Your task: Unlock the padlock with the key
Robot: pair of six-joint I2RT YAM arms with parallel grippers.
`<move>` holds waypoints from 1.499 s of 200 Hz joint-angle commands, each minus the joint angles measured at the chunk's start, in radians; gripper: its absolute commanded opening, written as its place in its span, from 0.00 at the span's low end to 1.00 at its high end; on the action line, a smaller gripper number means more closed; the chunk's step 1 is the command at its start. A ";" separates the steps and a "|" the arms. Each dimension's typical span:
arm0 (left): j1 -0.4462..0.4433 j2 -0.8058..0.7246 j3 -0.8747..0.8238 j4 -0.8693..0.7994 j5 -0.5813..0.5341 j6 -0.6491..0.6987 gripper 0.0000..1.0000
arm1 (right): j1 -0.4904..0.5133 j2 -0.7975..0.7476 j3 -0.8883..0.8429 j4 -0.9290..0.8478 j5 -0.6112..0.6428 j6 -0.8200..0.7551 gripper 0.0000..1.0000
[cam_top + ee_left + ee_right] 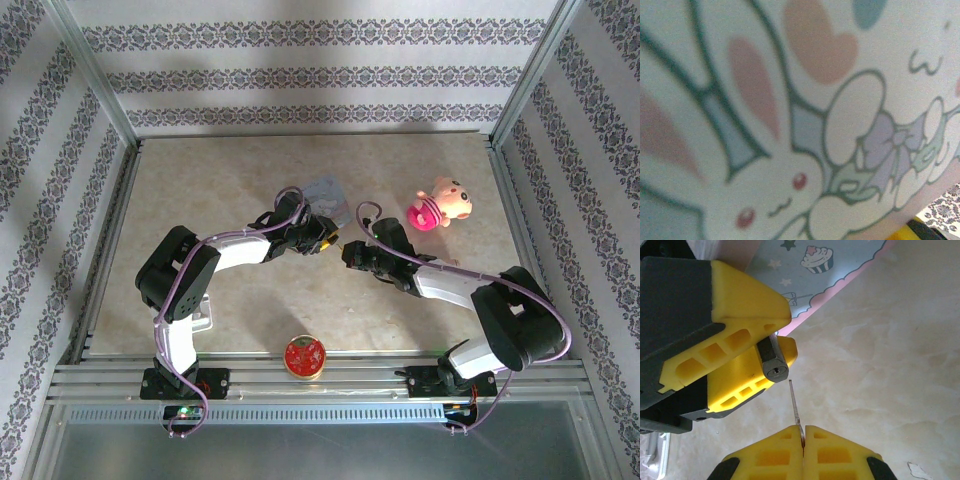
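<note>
- Left tool (778,340) is clenched on the padlock (773,361). The small dark body is pinched between the two yellow fingers (747,310), with the keyhole end poking out toward the right wrist camera.
- The padlock is held off the tabletop (890,365), just in front of the tin's lower edge. I cannot see the shackle, which is hidden inside the fingers.
- Right tool (803,434) has its yellow pads pressed together on the key (795,402). The thin blade is seen edge-on and sticks up out of the seam.
- The key tip sits just beside the keyhole, slightly below and right of it. It is not inserted, and a small gap shows.
- In the top view, the left tool (327,238) and right tool (348,252) meet nose to nose near the middle of the tabletop (220,190). The padlock and key are too small to make out there.
- The pale blue tin (325,194) stands just behind the left tool. The left wrist view is a blurry close-up of its bunny and bow print (790,165), and the right wrist view shows the cupcake print and pink edge (815,260).
- A pink pig toy (441,205) lies to the right of the tin, well apart from both tools.
- A red round object (303,355) sits at the near edge between the arm bases.
- A silvery metal piece (205,320) lies by the left arm's base, partly covered by the arm.
</note>
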 commanded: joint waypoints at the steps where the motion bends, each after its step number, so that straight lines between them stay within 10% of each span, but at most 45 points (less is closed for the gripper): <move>1: -0.013 0.018 -0.029 -0.052 0.110 -0.077 0.00 | 0.007 0.007 0.015 0.032 -0.022 -0.033 0.00; 300: -0.013 0.037 -0.043 -0.009 0.127 -0.107 0.00 | 0.074 0.009 0.052 -0.014 0.169 -0.117 0.00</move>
